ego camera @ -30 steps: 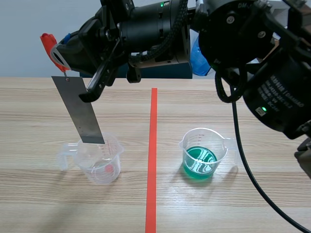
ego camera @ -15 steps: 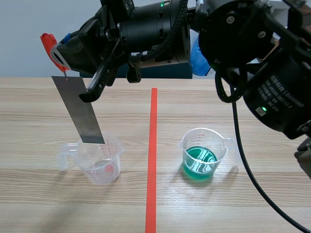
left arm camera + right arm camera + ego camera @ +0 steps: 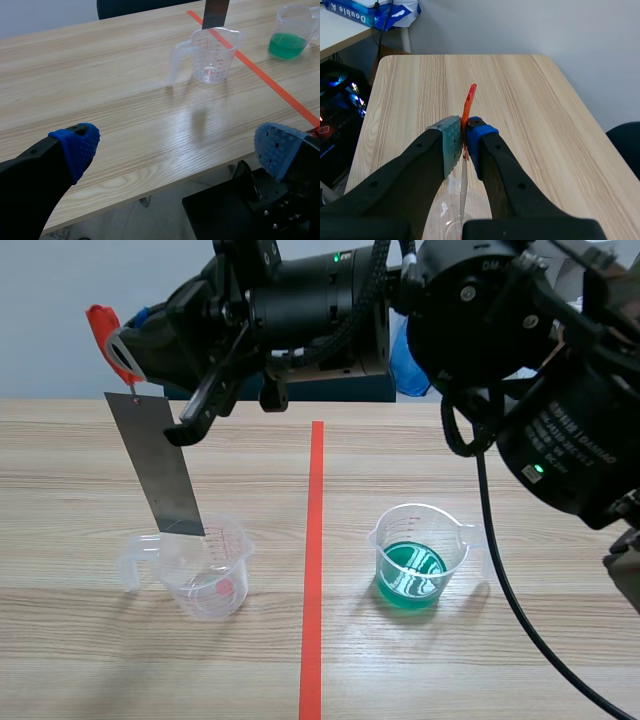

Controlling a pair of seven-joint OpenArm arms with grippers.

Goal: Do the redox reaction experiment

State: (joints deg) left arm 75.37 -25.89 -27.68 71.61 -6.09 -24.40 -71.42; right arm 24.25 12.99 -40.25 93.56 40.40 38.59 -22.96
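Right end effector (image 3: 464, 134) clamps a red clip (image 3: 100, 328) — its grey metal strip (image 3: 155, 462) hangs at the clear plastic cup (image 3: 205, 575), lower left; left end effector (image 3: 177, 147) gapes empty.

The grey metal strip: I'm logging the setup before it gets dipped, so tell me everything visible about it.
The metal strip is a flat, dull grey, long rectangle. It hangs, slightly tilted, from a red clip pinched in the right pincer. Its lower edge sits at the mouth of the clear beaker; contact cannot be told.
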